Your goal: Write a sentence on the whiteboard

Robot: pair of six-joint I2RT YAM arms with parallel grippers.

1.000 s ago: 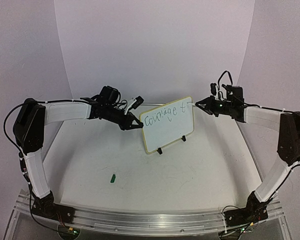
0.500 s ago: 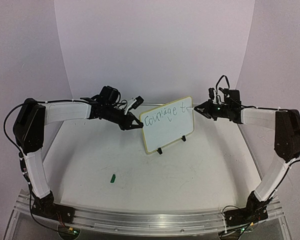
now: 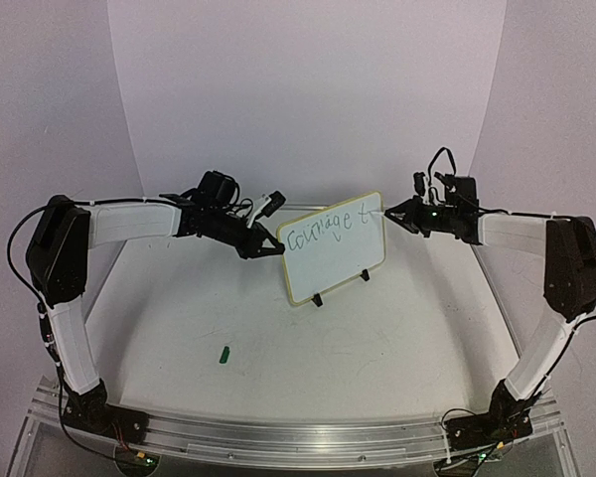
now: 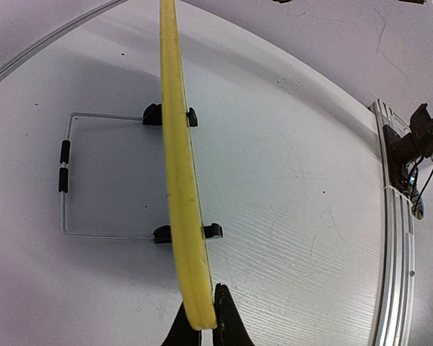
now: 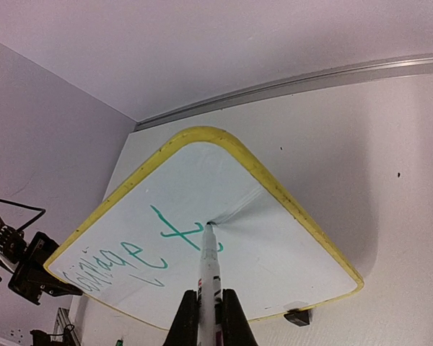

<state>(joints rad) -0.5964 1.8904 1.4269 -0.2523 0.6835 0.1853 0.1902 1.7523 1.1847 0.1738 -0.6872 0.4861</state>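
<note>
Right gripper (image 5: 209,311) is pinching a white marker (image 5: 210,263) between its two fingers, and the marker's tip is touching the whiteboard (image 5: 289,245) right at the crossed green "t". Left gripper (image 4: 200,326) is pressing its fingers together on the yellow rim of the whiteboard's left edge, seen end-on in the left wrist view. From the top camera, the whiteboard (image 3: 340,266) is standing tilted near the middle of the table (image 3: 278,343), between the left gripper (image 3: 275,248) and the right gripper (image 3: 391,211), and is resting on small black feet (image 3: 317,300). A thin wire stand (image 4: 63,176) is lying behind it. The green sentence (image 3: 324,230) is running slanted across the upper part of the board and is reading "courage t" so far. A small green cap (image 3: 223,352) is lying on the table, well apart from the board, nearer the left arm's base.
</note>
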